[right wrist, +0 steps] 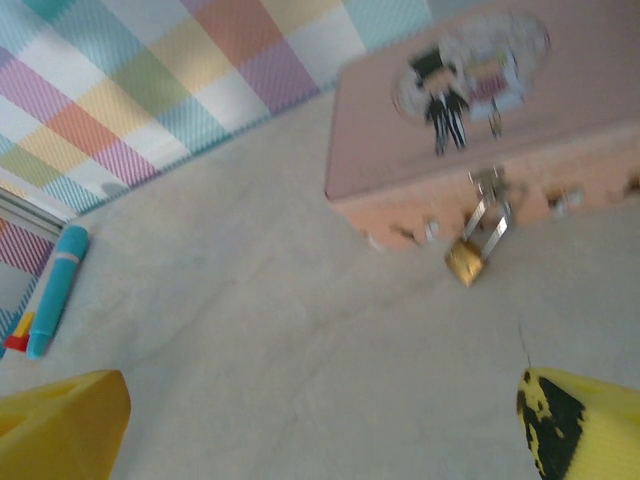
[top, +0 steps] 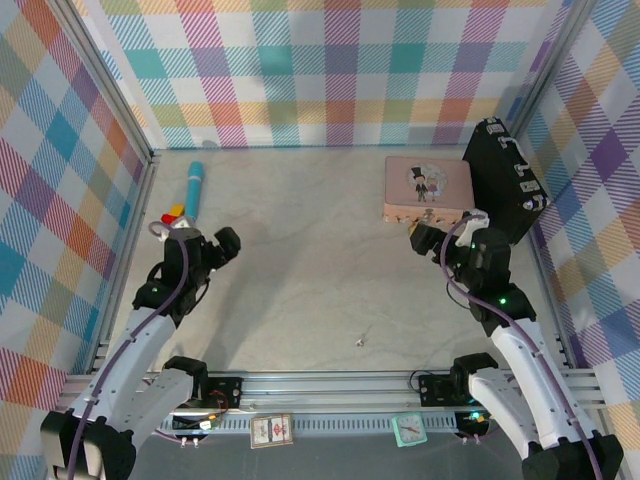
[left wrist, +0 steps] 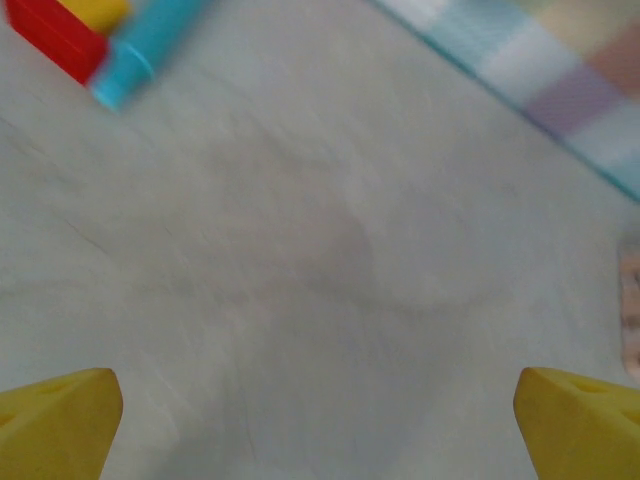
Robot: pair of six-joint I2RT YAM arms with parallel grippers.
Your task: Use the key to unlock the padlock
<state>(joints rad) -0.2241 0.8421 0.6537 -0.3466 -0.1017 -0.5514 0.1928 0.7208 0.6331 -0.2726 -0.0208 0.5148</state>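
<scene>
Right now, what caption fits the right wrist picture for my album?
Open right gripper faces a pink tin with a brass padlock hanging on its front.

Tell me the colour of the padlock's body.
Brass-gold padlock; clearest in the right wrist view.

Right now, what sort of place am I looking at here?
Probably a robot test cell: a tabletop boxed in by plaid-patterned walls on an aluminium frame, with staged props such as a pink tin with a small padlock hanging at its front.
</scene>
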